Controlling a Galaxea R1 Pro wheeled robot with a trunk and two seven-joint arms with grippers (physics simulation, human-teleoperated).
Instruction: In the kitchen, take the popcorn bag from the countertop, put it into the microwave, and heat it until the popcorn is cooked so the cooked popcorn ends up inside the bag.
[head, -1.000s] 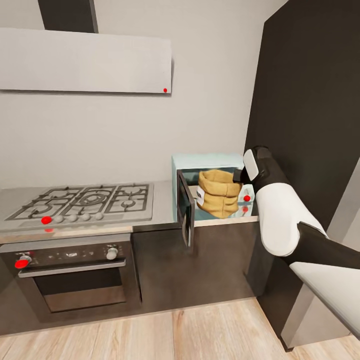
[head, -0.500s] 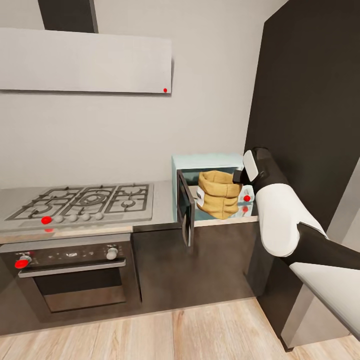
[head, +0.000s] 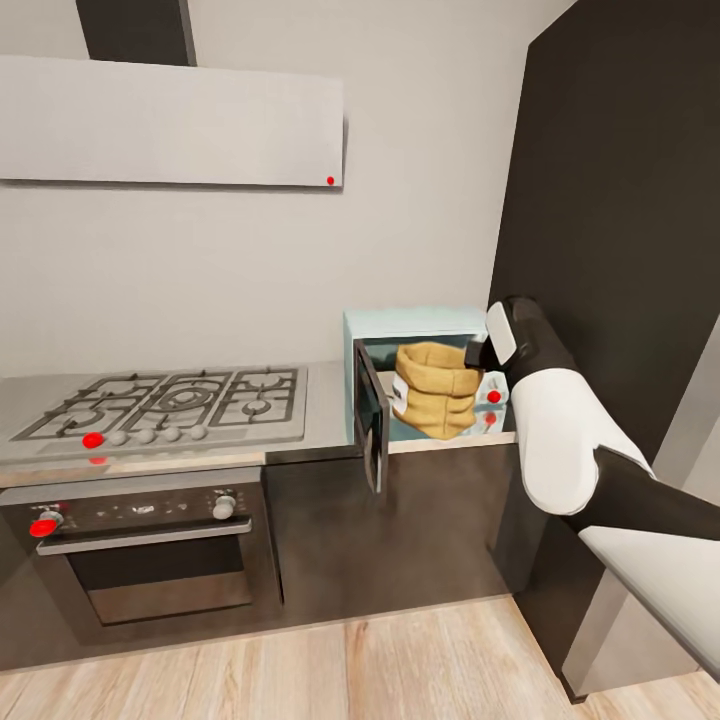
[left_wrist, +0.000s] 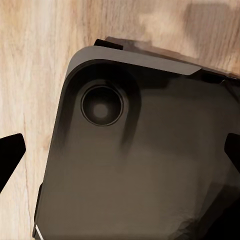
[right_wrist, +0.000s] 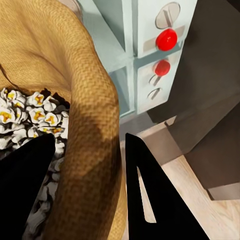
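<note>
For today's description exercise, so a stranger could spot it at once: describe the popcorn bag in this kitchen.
Find the pale blue microwave on the countertop, right of the gas hob. In its open doorway, beside the swung-out door, is the popcorn bag. It is the only tan, wrinkled paper sack, with white popcorn inside and the right gripper at its rim.

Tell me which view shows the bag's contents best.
The right wrist view: it looks down into the bag, where white popped kernels lie, with the right hand straddling its rim. The head view shows the bag from the side at the open microwave, contents hidden. The left wrist view faces floor.
</note>
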